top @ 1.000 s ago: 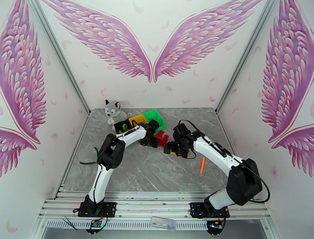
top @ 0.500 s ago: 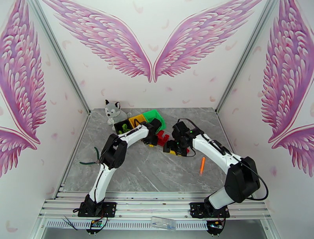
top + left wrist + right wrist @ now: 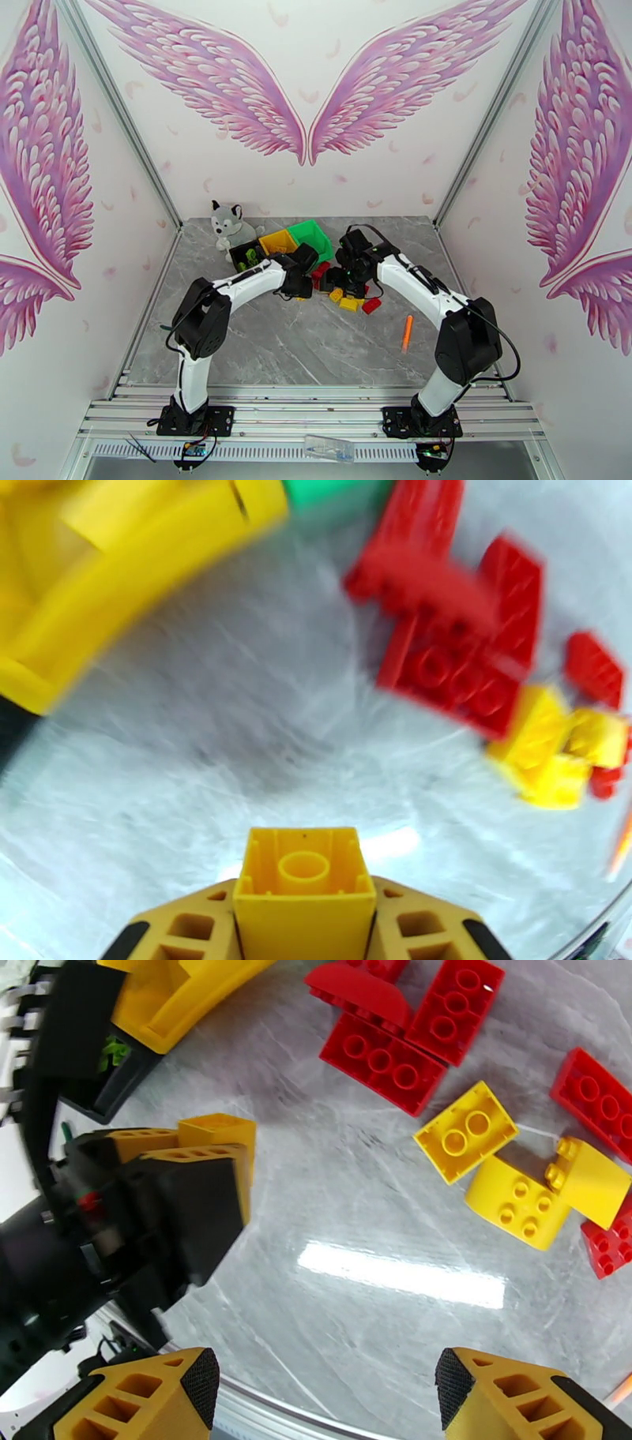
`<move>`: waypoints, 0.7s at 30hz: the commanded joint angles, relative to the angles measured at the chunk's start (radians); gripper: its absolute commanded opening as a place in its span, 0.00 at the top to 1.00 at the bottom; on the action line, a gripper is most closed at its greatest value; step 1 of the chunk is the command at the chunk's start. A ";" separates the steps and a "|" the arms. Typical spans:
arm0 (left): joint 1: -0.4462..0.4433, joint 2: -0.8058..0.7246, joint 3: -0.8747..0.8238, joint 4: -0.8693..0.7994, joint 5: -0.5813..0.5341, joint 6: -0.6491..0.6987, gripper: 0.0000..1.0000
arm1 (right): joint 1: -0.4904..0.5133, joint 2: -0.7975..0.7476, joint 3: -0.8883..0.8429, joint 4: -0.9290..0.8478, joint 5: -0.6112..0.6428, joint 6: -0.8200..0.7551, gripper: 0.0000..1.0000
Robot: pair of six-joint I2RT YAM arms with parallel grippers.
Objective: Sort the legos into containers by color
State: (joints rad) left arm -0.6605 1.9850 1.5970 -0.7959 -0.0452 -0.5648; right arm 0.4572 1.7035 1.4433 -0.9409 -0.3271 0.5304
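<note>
Status, left gripper: clenched on one yellow brick, a square block whose hollow underside, w/ a round tube at centre, faces the wrist cam. Ribbed yellow-orange fingers press both its flanks. Brick is held over bare grey marble-pattern tabletop, just near of the containers.

Right gripper: released, jaws wide apart, nothing between them. Its ribbed fingertips hang over glossy tabletop, just right of the left gripper and beside the loose pile.

Containers: three joined open-top plastic bins in a slanted row, far-left of centre.
- black bin, light-green pieces inside
- yellow bin, middle
- green bin, far-right end

Plush husky sits at the far-left side of the black bin.

Loose legos lie on the table right of the bins: red studded bricks, incl. one w/ a rounded top; yellow 2x3 brick; two yellow curved pieces touching each other. Left wrist view is blurred; stud counts there not readable.

Orange stick, thin and straight, lies apart, near-right of the pile.
</note>
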 commanded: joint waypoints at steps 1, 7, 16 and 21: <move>0.046 -0.035 0.070 -0.015 -0.002 0.002 0.70 | 0.001 0.014 0.035 0.035 -0.014 0.026 0.21; 0.138 0.041 0.247 -0.081 0.002 0.031 0.70 | 0.000 0.009 0.033 0.046 0.018 0.032 0.21; 0.236 0.253 0.547 -0.197 0.005 0.044 0.57 | -0.018 0.022 0.058 0.016 0.052 0.017 0.19; 0.240 0.294 0.642 -0.239 0.009 0.057 0.31 | -0.039 0.027 0.032 -0.005 0.068 0.011 0.17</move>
State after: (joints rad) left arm -0.4149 2.2772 2.1746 -0.9707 -0.0422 -0.5205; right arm 0.4332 1.7119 1.4746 -0.9215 -0.2901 0.5484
